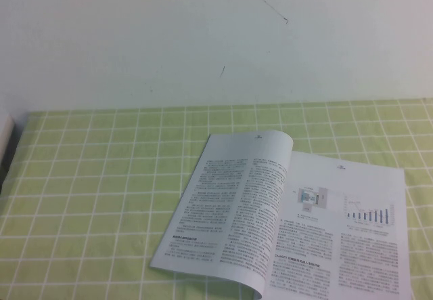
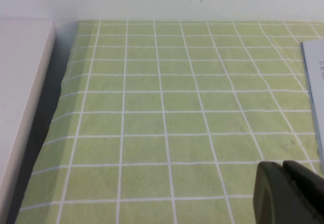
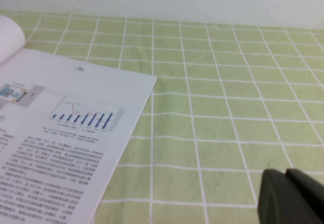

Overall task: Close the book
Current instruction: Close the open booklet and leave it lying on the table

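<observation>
Since the left pincer (image 2: 286, 186) and right pincer (image 3: 288, 192) show only as dark shapes at their wrist views' lower right, their opening cannot be told. The book (image 1: 284, 212) lies open, lower right in the high view, on the surface (image 1: 101, 178). Closing seems unstarted, and the next move calls for lifting one side over.

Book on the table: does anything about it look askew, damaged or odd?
The book lies open and askew to the grid of the tablecloth; its left page arches up near the spine instead of lying flat. No damage shows. The left gripper hangs over bare cloth on the book's left, the right gripper over cloth on its right.
</observation>
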You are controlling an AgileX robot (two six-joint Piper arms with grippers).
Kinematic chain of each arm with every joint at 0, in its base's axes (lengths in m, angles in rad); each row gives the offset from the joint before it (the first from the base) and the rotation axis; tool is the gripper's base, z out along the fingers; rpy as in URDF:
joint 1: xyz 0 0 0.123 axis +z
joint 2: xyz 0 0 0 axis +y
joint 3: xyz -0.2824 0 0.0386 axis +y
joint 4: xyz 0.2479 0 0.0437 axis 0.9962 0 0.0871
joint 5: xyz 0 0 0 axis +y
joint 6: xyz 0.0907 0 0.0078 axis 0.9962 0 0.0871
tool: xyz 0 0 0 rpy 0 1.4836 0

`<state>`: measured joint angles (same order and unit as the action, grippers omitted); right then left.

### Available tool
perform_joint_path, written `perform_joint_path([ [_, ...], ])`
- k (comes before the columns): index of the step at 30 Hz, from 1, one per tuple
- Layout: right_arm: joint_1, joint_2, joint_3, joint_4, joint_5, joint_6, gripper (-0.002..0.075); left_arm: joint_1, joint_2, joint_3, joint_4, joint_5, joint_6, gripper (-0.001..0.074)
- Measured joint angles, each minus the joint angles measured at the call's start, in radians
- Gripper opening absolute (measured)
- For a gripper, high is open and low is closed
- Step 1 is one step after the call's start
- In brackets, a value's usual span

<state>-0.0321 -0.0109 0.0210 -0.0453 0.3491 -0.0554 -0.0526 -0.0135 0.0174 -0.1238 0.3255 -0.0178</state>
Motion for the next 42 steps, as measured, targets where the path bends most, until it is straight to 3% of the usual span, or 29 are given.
perform_joint_path([
  [31, 0.0, 0.0, 0.0, 0.0, -0.01, 0.0, -0.0003, 0.0, 0.0, 0.0, 0.005, -0.012, 0.0, -0.0004],
  [36, 0.0, 0.0, 0.007, -0.01, -0.119, 0.0, -0.0003, 0.0, 0.0, 0.005, 0.007, -0.183, 0.0, -0.0004],
  [42, 0.0, 0.0, 0.007, -0.016, -0.44, 0.0, -0.0003, 0.0, 0.0, 0.005, 0.007, -0.579, 0.0, -0.0002],
])
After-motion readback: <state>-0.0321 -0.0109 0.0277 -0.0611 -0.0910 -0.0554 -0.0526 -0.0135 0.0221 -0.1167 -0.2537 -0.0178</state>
